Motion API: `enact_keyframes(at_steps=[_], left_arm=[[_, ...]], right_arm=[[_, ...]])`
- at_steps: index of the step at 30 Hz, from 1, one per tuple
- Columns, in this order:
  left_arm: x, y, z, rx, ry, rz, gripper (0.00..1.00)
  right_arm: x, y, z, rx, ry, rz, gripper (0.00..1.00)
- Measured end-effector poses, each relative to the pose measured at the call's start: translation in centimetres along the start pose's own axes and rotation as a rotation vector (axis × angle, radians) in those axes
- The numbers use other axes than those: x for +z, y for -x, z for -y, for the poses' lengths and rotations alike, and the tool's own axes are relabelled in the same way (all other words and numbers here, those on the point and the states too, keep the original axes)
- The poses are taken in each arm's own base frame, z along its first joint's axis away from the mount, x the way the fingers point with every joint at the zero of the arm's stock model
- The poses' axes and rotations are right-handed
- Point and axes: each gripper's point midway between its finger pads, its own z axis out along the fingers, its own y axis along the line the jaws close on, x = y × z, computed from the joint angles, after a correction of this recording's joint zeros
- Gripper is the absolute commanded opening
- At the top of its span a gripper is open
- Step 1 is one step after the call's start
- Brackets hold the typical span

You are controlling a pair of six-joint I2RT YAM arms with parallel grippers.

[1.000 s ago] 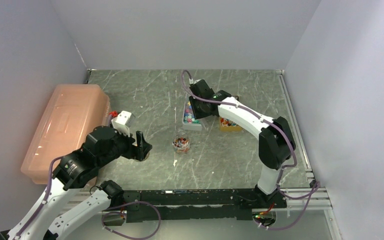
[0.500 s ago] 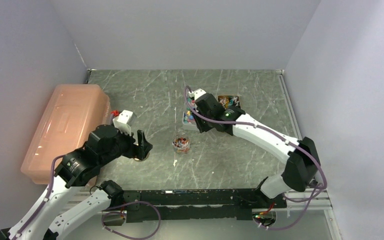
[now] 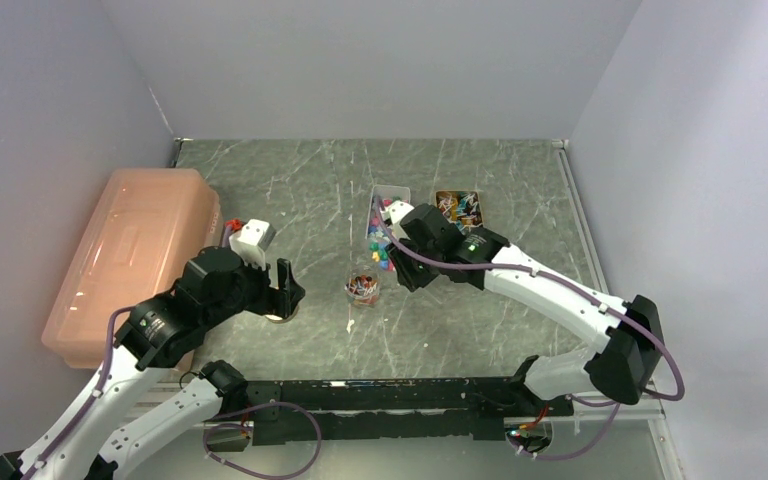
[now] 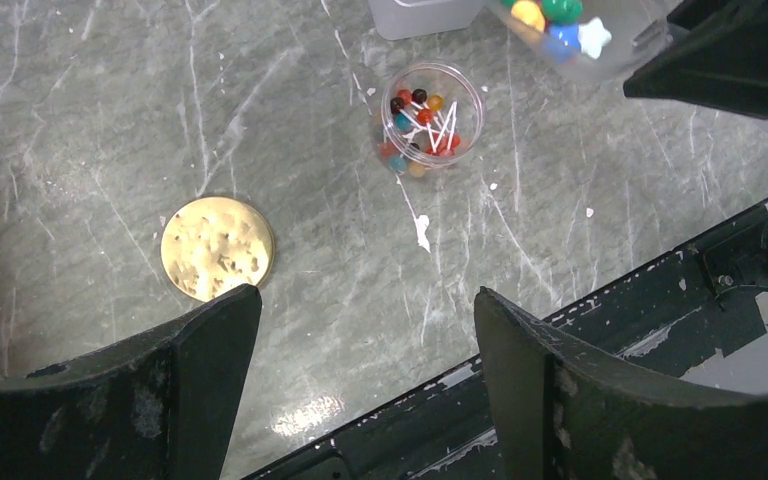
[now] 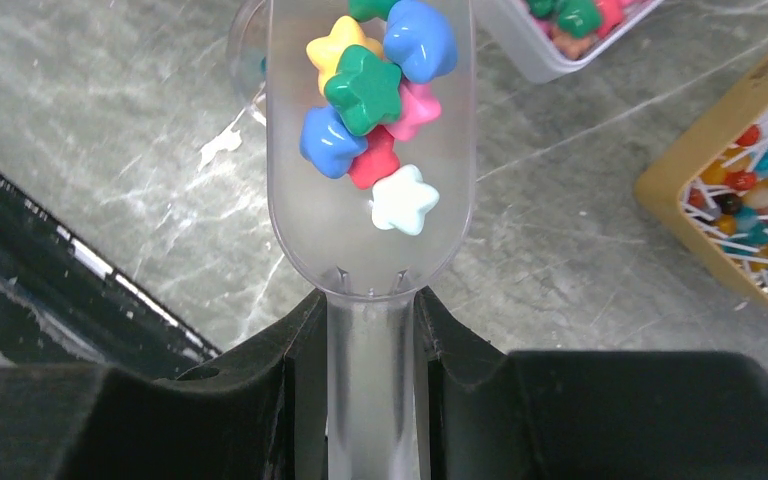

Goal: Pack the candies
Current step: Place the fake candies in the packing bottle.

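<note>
The task looks under way but far from done: one scoopful is loaded, and none of it shows in the jar yet. The right claw [image 5: 375,310] is pinched narrow on the handle of a clear scoop [image 5: 370,255], at the bottom centre of the right wrist view. The candies [image 5: 370,90] in the scoop are stars in yellow, blue, green, pink, red and one white, heaped toward the top of the frame. More candies lie in the tub [image 5: 530,62] at the upper right, so the supply is not used up. The box [image 5: 657,187] at the right edge holds ball-headed sticks, not stars.

The jar [image 4: 433,68] stands open in the upper middle of the left wrist view. Only ball-headed sticks show inside it; whether a star lies under them I cannot tell. The scoop enters at the upper right of that frame, near the jar but apart from it. In the right wrist view a bit of the jar's rim shows at the upper left, behind the scoop's side.

The gold lid [image 4: 217,248] lies flat on the table at centre left, well apart from the jar. The left claw [image 4: 368,305] gapes wide and empty at the bottom of its frame, above bare table.

What is left, as I judge it: tip this load into the jar, perhaps fetch more scoops from the tub, then put the lid on.
</note>
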Motion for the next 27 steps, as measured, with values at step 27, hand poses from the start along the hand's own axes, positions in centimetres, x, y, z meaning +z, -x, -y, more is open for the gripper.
enact_keyframes(at_steps=[27], left_arm=[[0.0, -0.1, -0.1, -0.002, 0.005, -0.003, 0.84]], right_arm=[[1.4, -4.0, -3.1, -0.103, 0.084, -0.364, 0.00]])
